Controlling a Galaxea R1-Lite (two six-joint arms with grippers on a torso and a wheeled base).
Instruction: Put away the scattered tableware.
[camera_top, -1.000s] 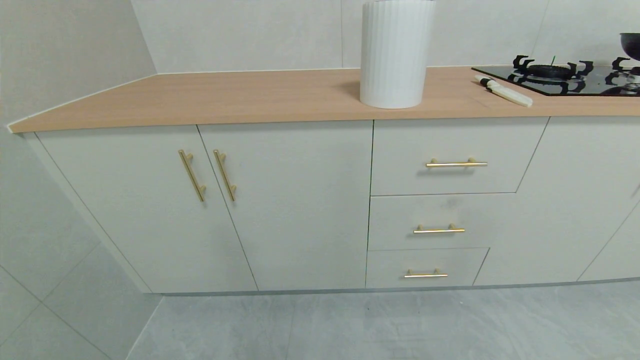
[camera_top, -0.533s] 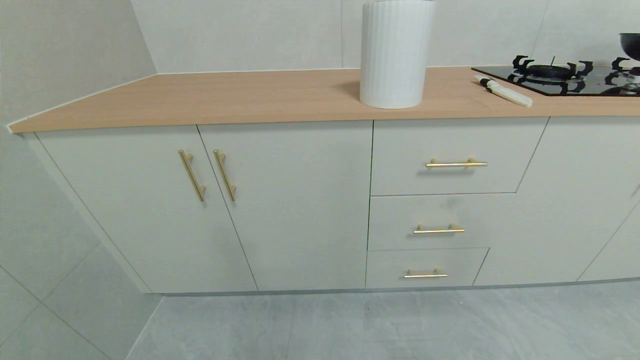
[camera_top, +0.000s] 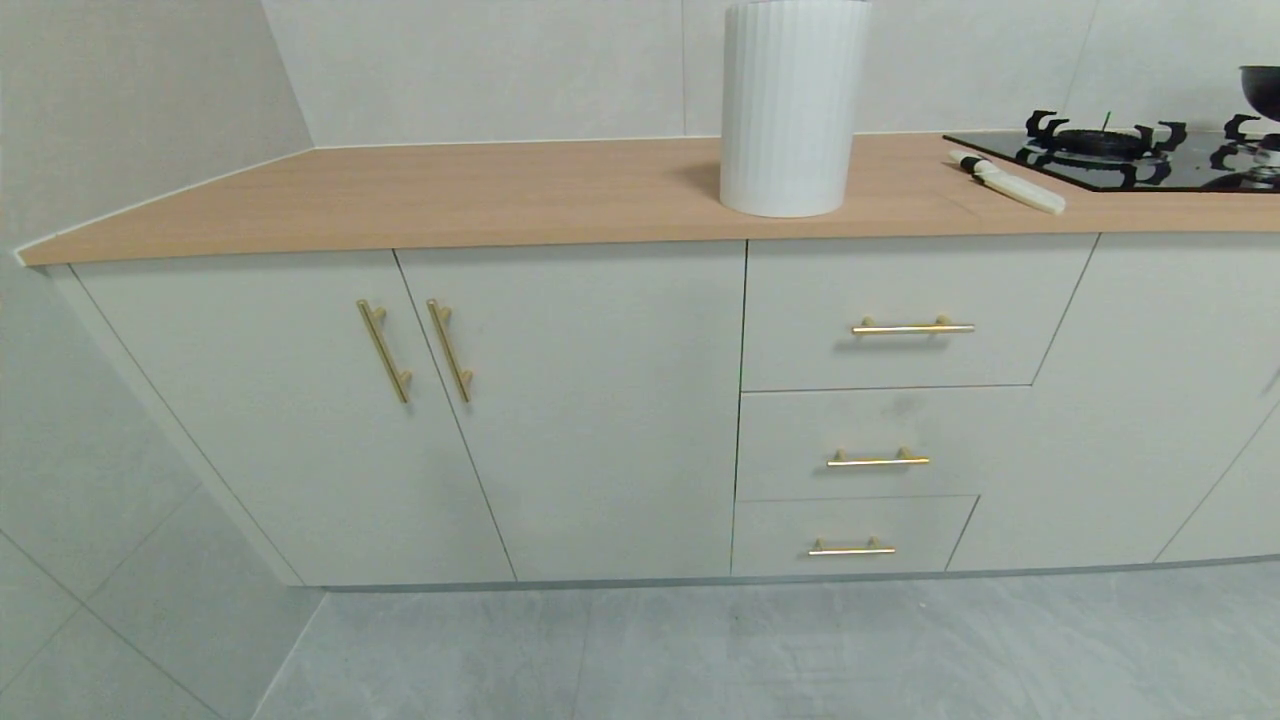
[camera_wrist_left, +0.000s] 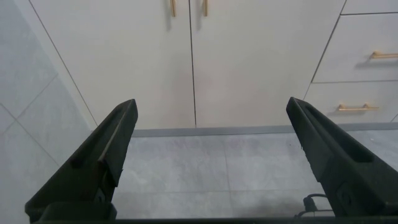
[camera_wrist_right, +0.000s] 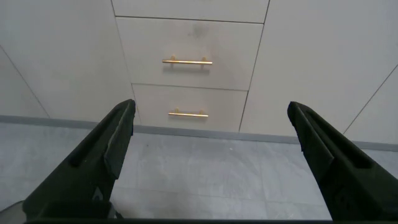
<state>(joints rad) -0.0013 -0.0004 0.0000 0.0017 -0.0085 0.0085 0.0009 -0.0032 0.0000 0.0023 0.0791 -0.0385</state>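
A pale utensil with a dark band lies on the wooden countertop, just beside the hob. A tall white ribbed container stands on the counter to its left. My left gripper hangs low over the grey floor, open and empty, facing the cabinet doors. My right gripper is also open and empty, low in front of the two lower drawers.
A black gas hob with a dark pot sits at the counter's right end. Under the counter are two doors with gold handles and three stacked drawers, all closed. Grey tiled floor lies in front.
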